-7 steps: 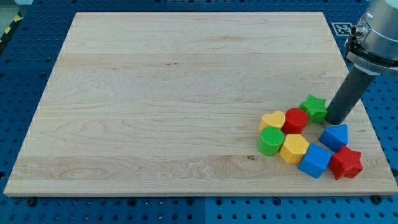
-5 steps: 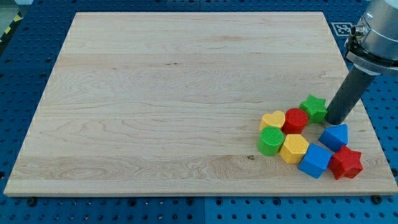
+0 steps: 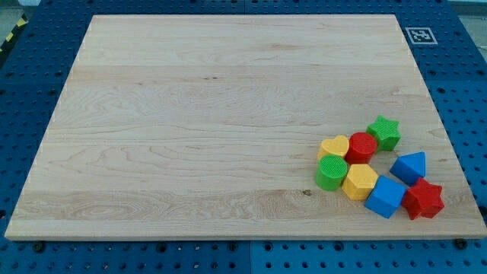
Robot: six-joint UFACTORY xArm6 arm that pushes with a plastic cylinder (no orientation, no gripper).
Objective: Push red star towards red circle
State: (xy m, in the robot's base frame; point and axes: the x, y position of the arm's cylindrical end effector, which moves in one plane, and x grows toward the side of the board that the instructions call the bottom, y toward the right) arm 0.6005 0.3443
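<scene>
1. Eight blocks sit bunched in the lower right of the wooden board (image 3: pixel 228 114) in the single camera view; no other view is supplied.
2. My tip does not show anywhere in this view, nor does the rod, so its place relative to the blocks cannot be told. The arm carries no claw, so there is nothing to report as open, closed or gripping.
3. The red star (image 3: pixel 424 199) lies at the view's bottom right of the bunch, close to the board's right edge. It touches the blue cube (image 3: pixel 385 197) on its left, and the blue triangular block (image 3: pixel 410 167) sits just above it.
4. The red circle (image 3: pixel 361 147) is up and to the view's left of the star, wedged between the yellow heart (image 3: pixel 333 147), the green star (image 3: pixel 384 132) and the yellow hexagon (image 3: pixel 359 181). The green circle (image 3: pixel 332 172) sits below the heart.
5. As I judge it, the push has not yet started.
6. To do it well, my tip should likely come in at the star's lower right side, near the board's corner, and drive up-left.
7. The two blue blocks stand in the direct line and will probably be shoved along; a short, slow stroke should limit scattering.
</scene>
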